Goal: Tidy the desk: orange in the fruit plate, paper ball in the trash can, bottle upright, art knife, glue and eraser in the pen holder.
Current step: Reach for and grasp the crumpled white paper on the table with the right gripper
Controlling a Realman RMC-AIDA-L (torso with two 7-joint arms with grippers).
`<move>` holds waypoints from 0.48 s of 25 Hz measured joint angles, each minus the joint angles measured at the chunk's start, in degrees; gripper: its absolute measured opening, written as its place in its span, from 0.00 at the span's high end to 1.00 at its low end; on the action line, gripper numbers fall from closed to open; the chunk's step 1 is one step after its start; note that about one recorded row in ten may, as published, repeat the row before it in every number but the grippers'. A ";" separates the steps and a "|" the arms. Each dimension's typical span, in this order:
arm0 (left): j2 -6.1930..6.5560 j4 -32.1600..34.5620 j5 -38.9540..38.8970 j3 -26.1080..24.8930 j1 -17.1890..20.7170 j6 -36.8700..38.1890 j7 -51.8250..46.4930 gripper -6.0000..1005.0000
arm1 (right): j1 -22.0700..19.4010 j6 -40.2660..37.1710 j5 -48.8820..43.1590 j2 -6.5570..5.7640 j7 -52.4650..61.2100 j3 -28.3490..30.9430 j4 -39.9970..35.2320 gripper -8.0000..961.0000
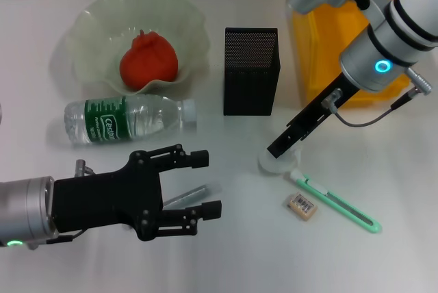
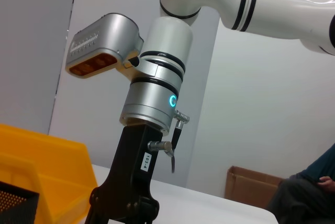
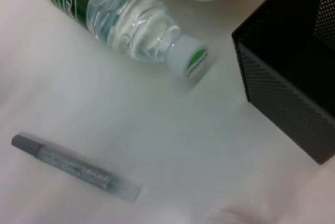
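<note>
The orange [image 1: 148,60] rests in the pale-green fruit plate [image 1: 96,19]. Just in front of the plate, the bottle [image 1: 126,119] lies on its side, cap toward the black mesh pen holder [image 1: 250,70]. My left gripper [image 1: 205,183] is open at the front left, hovering over a grey translucent glue stick [image 1: 185,196] that also shows in the right wrist view [image 3: 73,169]. My right gripper [image 1: 282,144] hangs just over a small whitish lump [image 1: 274,163]; I cannot tell whether that is the paper ball. The green art knife [image 1: 339,202] and the eraser [image 1: 301,206] lie front right.
The yellow trash can [image 1: 321,40] stands at the back right, partly behind my right arm, close beside the pen holder. The table's far edge runs behind the plate and the can.
</note>
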 joint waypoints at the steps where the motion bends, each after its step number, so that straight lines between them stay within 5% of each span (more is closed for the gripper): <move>1: 0.00 -0.09 -0.01 0.00 0.00 -0.07 0.00 0.21 | 0.00 0.05 0.01 0.00 -0.01 -0.25 0.03 0.39; 12: 0.00 -0.16 -0.30 -0.04 -0.05 -0.38 0.00 0.21 | -0.77 0.31 0.08 -0.10 -0.03 -0.54 -0.10 0.42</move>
